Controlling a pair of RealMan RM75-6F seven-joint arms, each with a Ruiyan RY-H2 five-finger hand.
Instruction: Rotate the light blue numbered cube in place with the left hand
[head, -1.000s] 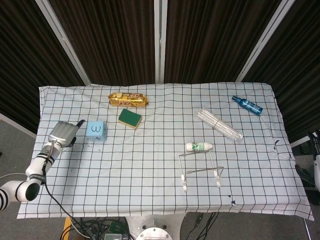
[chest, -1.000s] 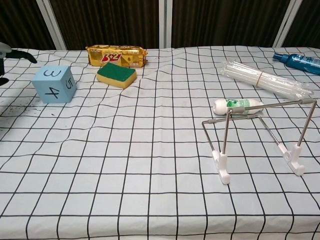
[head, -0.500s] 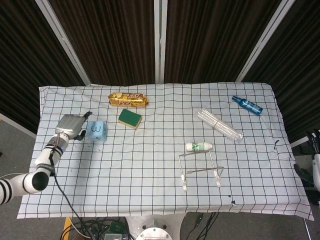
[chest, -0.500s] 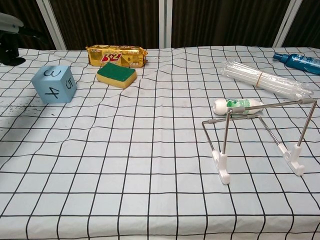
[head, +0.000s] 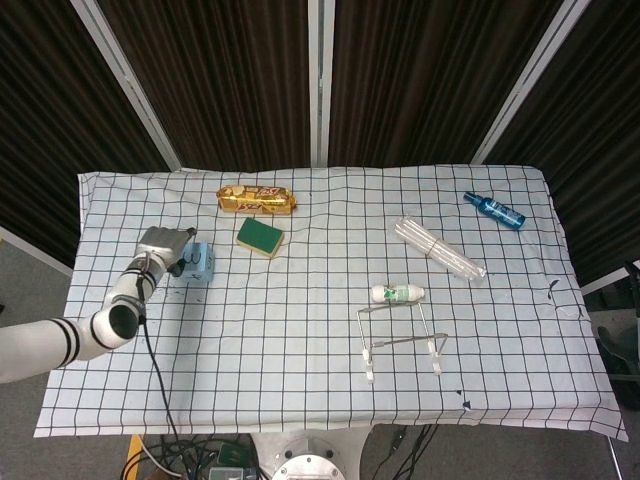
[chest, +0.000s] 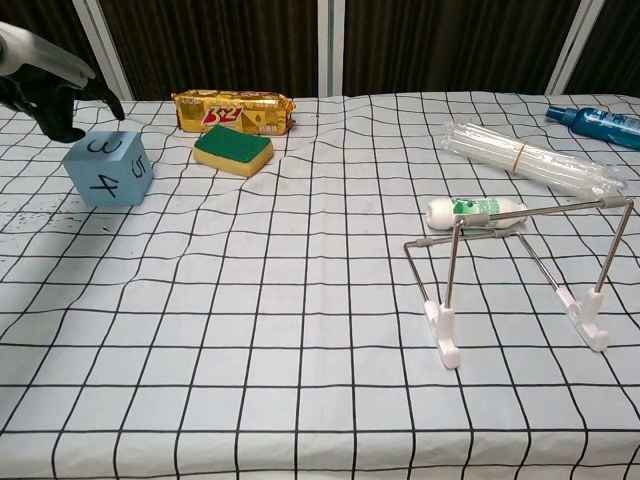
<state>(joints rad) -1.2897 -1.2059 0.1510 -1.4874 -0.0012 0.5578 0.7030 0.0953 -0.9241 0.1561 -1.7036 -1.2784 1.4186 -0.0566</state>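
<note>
The light blue numbered cube (chest: 108, 170) stands on the checked cloth at the left, showing 3 on top, 4 in front and 5 on its right face. In the head view the cube (head: 199, 263) is half covered by my left hand (head: 166, 247). The same left hand (chest: 45, 88) hovers just above the cube's back left corner in the chest view, fingers apart and curved downward, holding nothing. Whether a fingertip touches the top face is unclear. My right hand is out of the chest view but shows at the far right edge of the head view.
A green and yellow sponge (chest: 233, 150) and a gold snack pack (chest: 235, 111) lie right of the cube. Further right are a wrapped straw bundle (chest: 530, 160), a small white bottle (chest: 476, 210), a wire stand (chest: 520, 280) and a blue spray bottle (chest: 600, 124).
My left hand has travelled right and forward from the table's left edge to over the cube. The cube has not moved.
</note>
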